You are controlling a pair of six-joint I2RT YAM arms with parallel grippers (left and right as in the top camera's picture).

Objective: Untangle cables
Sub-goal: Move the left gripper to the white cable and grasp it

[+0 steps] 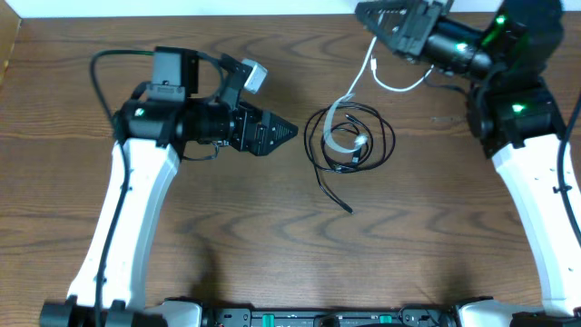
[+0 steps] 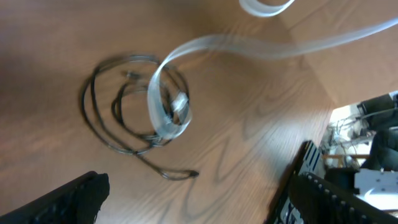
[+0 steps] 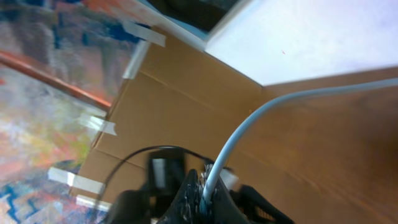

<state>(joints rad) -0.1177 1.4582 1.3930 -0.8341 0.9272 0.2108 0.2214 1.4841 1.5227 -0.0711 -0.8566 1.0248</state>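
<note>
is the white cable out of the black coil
Yes: the white cable hangs free above the black coil, other end in the right gripper.

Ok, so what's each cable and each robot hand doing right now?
white cable, pinched and lifted, lower part hanging free above the black cables.
black cables, coiled together, lying on the table.
left gripper, open, empty, beside the coil.
right gripper, shut on the white cable.

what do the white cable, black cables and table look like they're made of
white cable: probably a soft plastic or rubber jacket, smooth, bending in loose curves.
black cables: likely similar, duller, coiled in thin loops.
table: wood or wood-look laminate, dark grain lines showing; cannot tell which.
</note>
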